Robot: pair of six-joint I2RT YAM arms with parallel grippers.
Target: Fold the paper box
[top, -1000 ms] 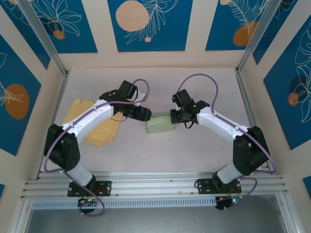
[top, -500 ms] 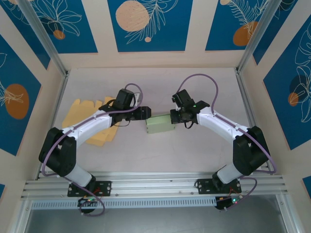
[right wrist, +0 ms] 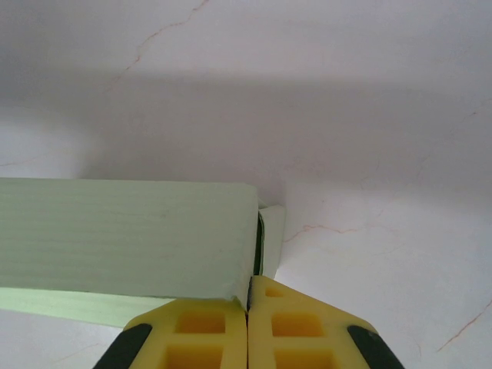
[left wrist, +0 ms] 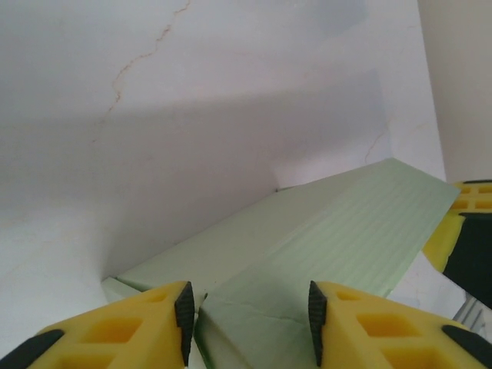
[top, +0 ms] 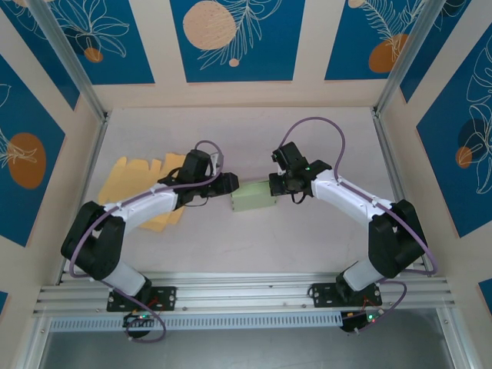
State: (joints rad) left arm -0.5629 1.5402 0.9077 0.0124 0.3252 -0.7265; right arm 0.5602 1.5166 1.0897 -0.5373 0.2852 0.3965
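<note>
Reaching into left gripper [left wrist: 247,319], box [left wrist: 330,231] seems pinched by right gripper [right wrist: 247,304]

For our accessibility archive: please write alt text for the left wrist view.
A pale green paper box lies on a white table, its near end between the two yellow fingers of the left hand. Whether they touch it is unclear.

Desk and what sits on it, seen from my station.
My desk [top: 307,138] is pale and faintly veined. A light green paper box [top: 254,200] rests on it near the middle, and flat yellow card sheets [top: 134,173] lie overlapping well to that box's left.
</note>
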